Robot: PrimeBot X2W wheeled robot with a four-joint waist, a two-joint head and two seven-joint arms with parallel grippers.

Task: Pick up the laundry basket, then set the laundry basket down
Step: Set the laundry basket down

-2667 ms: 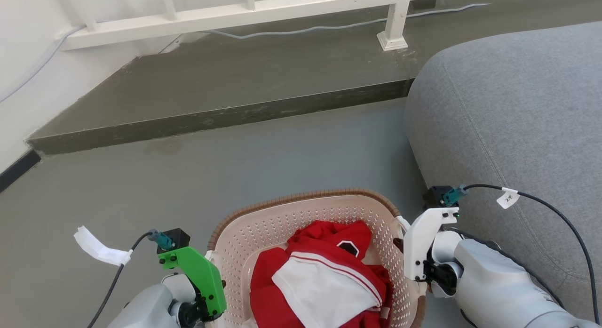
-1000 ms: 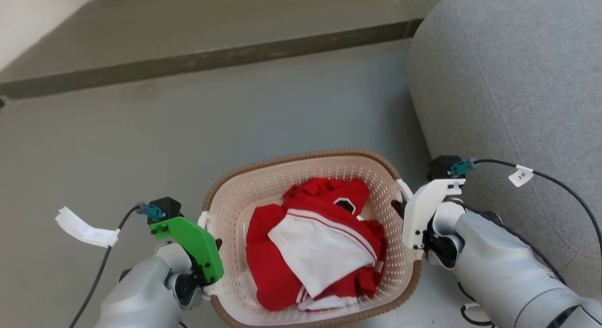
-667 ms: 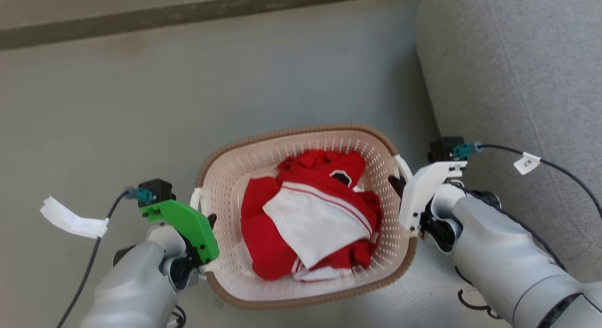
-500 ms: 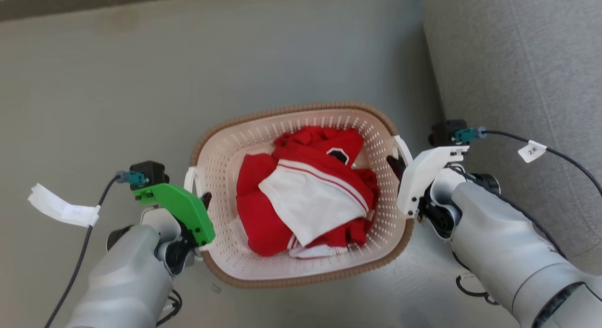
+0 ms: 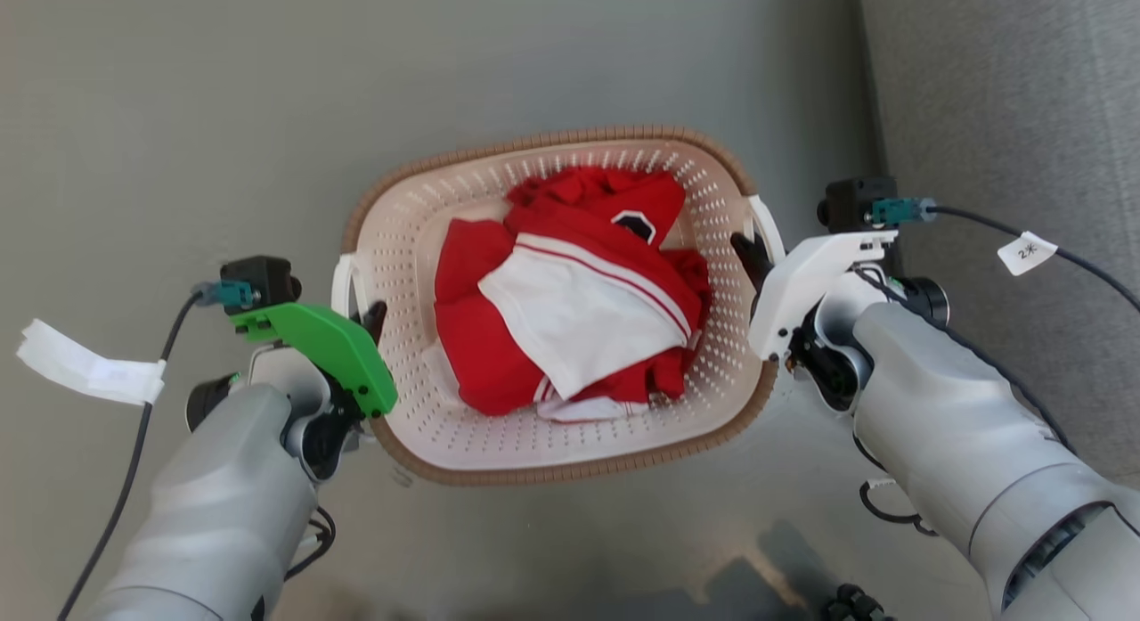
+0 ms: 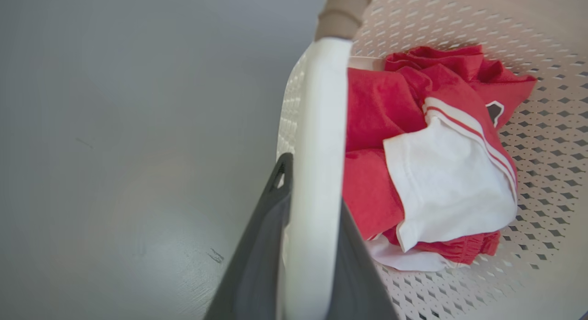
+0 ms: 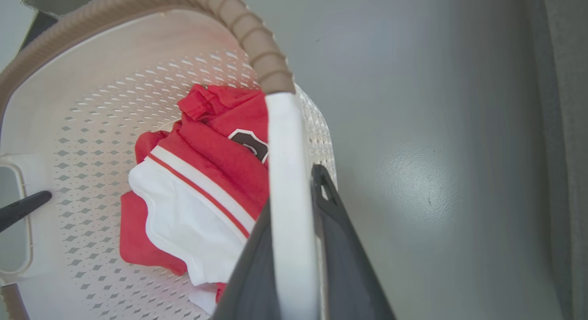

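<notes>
Basket set-down, both handles gripped.
My left end effector (image 6: 314, 187) and right end effector (image 7: 294, 191) each clamp a white loop handle (image 6: 319, 104) of the cream perforated plastic laundry basket (image 5: 552, 144), which is slung between them over the grey floor (image 5: 178, 113). I can't tell if its base touches the floor. Next, I judge: lower level, then release.

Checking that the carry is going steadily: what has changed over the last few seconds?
The head camera tipped down toward the floor, so the laundry basket rose in the picture; the basket itself went down and some way level. The left claw and right claw stayed shut on its white handles. The red and white clothes lie as before.
</notes>
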